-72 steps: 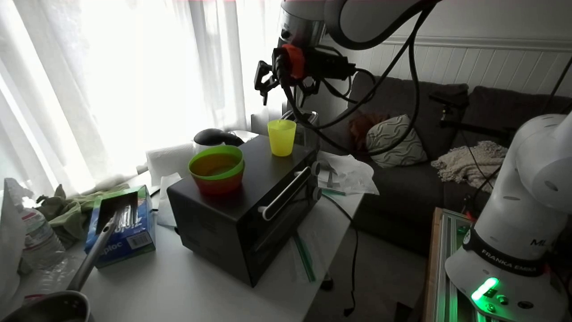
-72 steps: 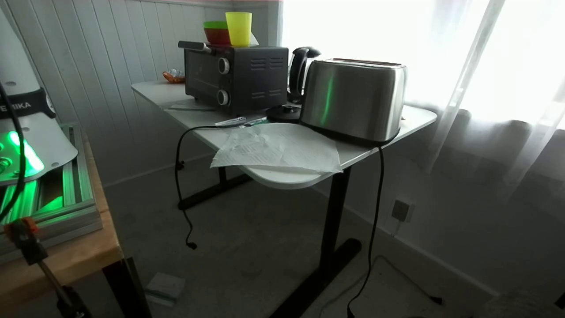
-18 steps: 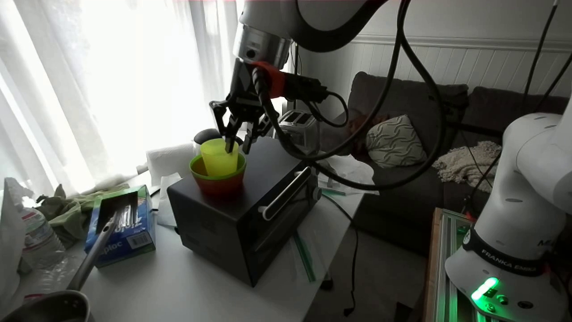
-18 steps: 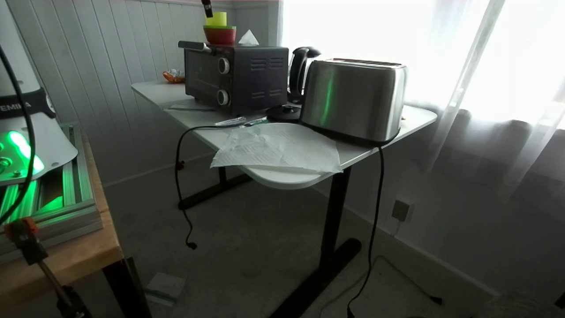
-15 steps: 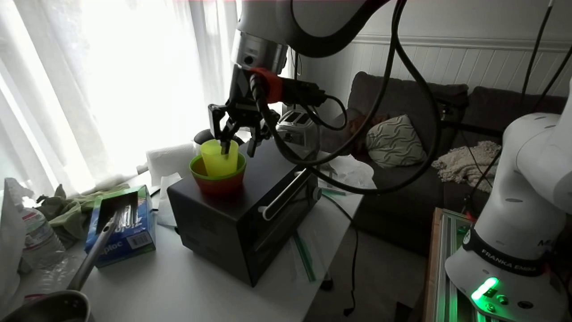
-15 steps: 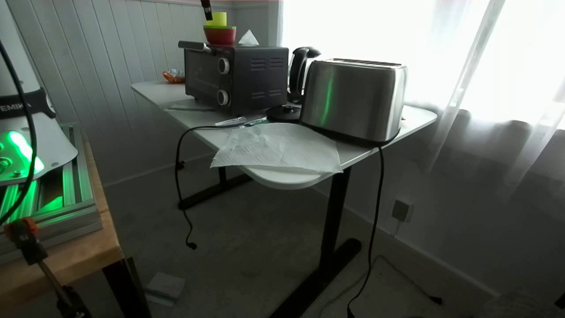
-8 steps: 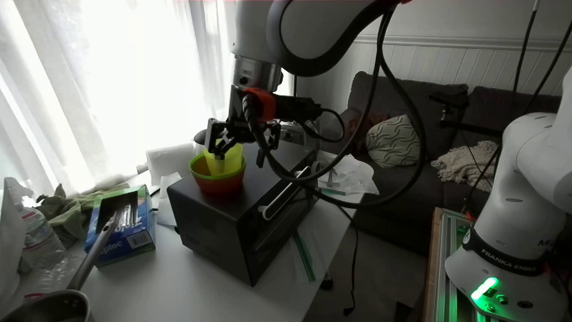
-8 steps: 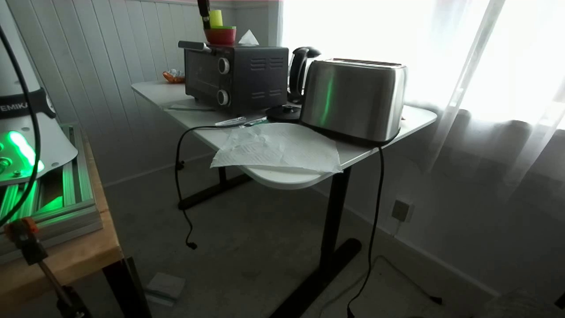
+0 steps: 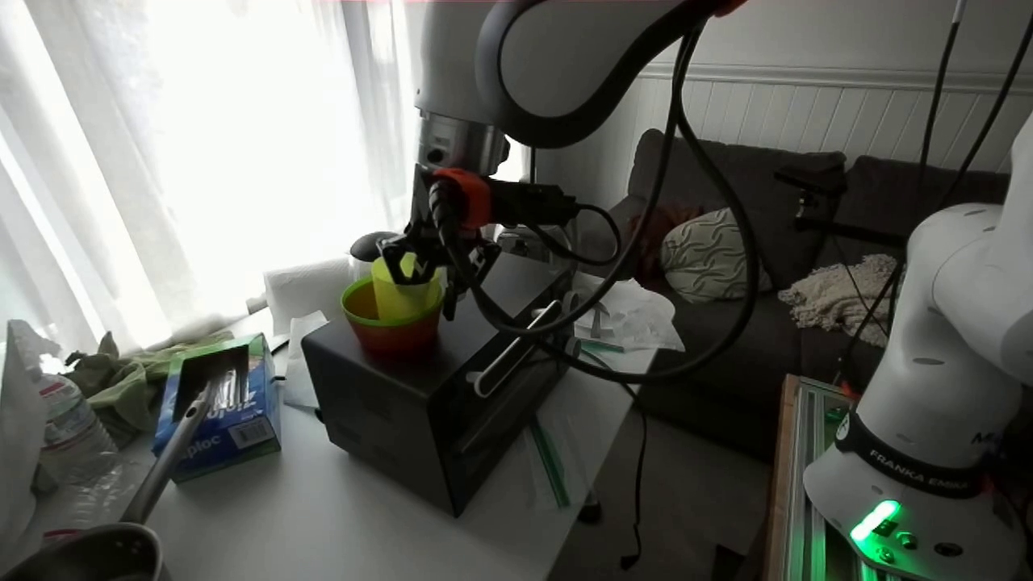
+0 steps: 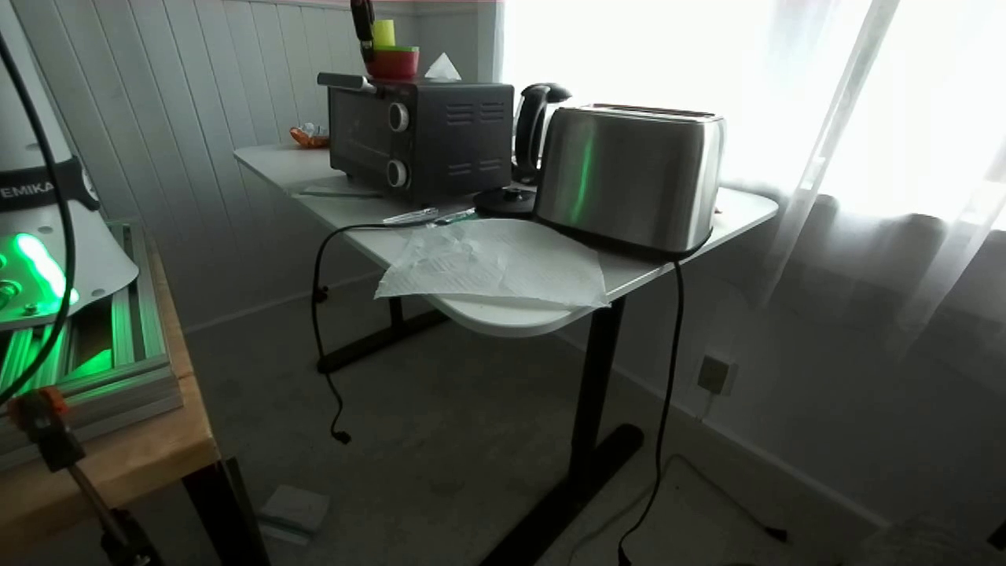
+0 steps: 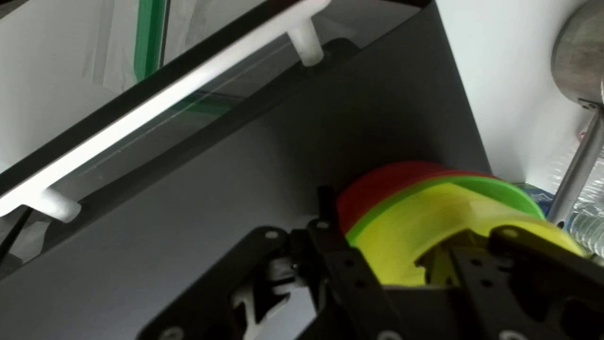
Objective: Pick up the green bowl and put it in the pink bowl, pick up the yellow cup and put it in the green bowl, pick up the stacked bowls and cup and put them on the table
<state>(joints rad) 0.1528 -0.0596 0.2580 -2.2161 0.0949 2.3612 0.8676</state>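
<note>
The pink bowl point(image 9: 397, 339), looking red here, rests on the black oven point(image 9: 379, 436). Nested inside it is the green bowl point(image 11: 508, 191), and the yellow cup point(image 9: 393, 303) leans within that. My gripper point(image 9: 429, 295) straddles the stack's wall on the oven-handle side. In the wrist view, a finger point(image 11: 361, 283) lies along the pink bowl's outside; the opposite finger point(image 11: 488, 288) reaches into the cup. The jaws stand apart with the walls between them; whether they press on them cannot be told. The white table point(image 9: 323, 516) runs beneath the oven.
A silver oven handle point(image 11: 155, 106) juts out near my gripper. In an exterior view, a blue box point(image 9: 226, 415), a bottle point(image 9: 73, 415) and a pan point(image 9: 93, 557) are on the table. A toaster point(image 10: 629, 177) and kettle point(image 10: 530, 126) stand beside the oven.
Earlier the yellow cup stood alone on the oven; now it is in the green bowl. My gripper has come down, one finger entering the cup, and its jaws have drawn closer together.
</note>
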